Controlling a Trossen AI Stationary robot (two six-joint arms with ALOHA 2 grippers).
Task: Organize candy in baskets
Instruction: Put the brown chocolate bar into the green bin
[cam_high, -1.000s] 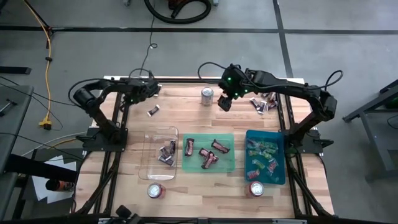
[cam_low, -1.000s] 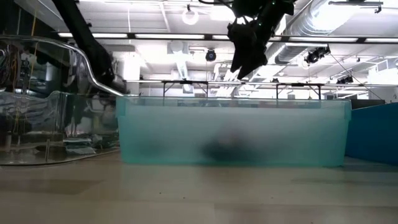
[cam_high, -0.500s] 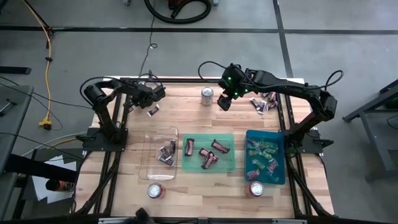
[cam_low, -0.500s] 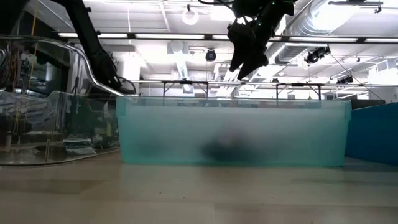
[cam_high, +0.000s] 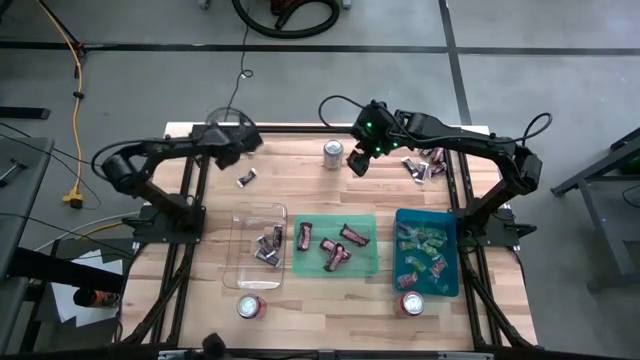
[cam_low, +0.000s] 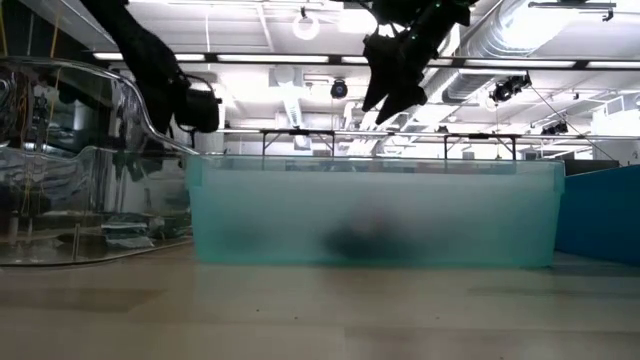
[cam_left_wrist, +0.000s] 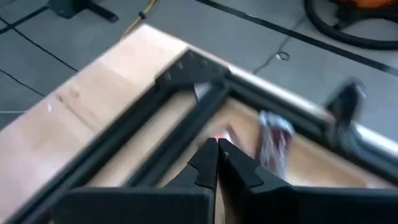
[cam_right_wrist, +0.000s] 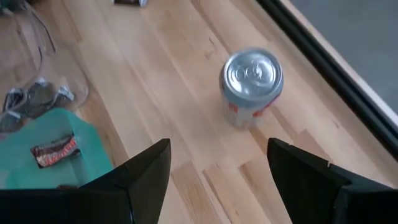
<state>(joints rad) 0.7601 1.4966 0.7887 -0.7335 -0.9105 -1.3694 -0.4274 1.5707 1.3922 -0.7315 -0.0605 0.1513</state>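
My left gripper (cam_high: 236, 141) hangs shut over the table's far left corner, raised above the wood, as the low view shows (cam_low: 196, 106). Its fingers (cam_left_wrist: 217, 152) meet with nothing between them. One dark-and-silver candy (cam_high: 247, 178) lies on the wood nearer than it (cam_left_wrist: 274, 138). My right gripper (cam_high: 361, 161) is open in the air beside a silver-and-red can (cam_high: 333, 153) (cam_right_wrist: 251, 86). The clear basket (cam_high: 258, 247), green basket (cam_high: 363, 262) and teal basket (cam_high: 450, 255) stand in a row and hold sorted candy. A small candy pile (cam_high: 421, 166) lies at the far right.
Two more cans stand at the near edge (cam_high: 250, 306) (cam_high: 411, 304). The black metal frame (cam_high: 196, 190) runs along both sides and the far edge. Bare wood lies between the far can and the baskets, and along the near edge between the cans.
My left gripper has risen from near the table top and drawn slightly toward the far edge, while its arm swung outward to the left. The loose candy beneath it stays where it was. The fingers stay shut.
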